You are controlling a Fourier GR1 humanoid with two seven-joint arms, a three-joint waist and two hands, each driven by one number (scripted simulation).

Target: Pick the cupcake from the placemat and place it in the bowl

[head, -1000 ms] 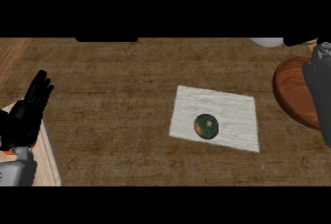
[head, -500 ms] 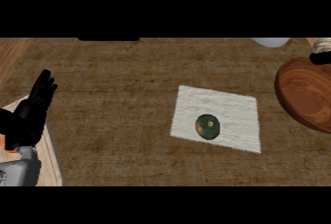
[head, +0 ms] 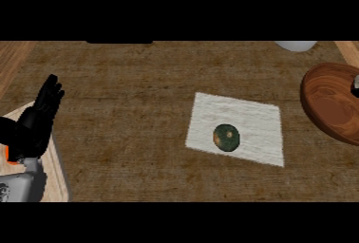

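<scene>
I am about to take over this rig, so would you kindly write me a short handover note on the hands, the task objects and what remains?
Left hand: open, fingers up, resting at the view's left edge, holding nothing.
Right hand: only a dark sliver shows at the right edge over the bowl; its state cannot be judged.
Cupcake: on the white placemat, not grasped.
Wooden bowl: at the right edge, partly cut off.
Done: nothing yet.
Left: grasp the cupcake, carry it right, place it in the bowl.
</scene>
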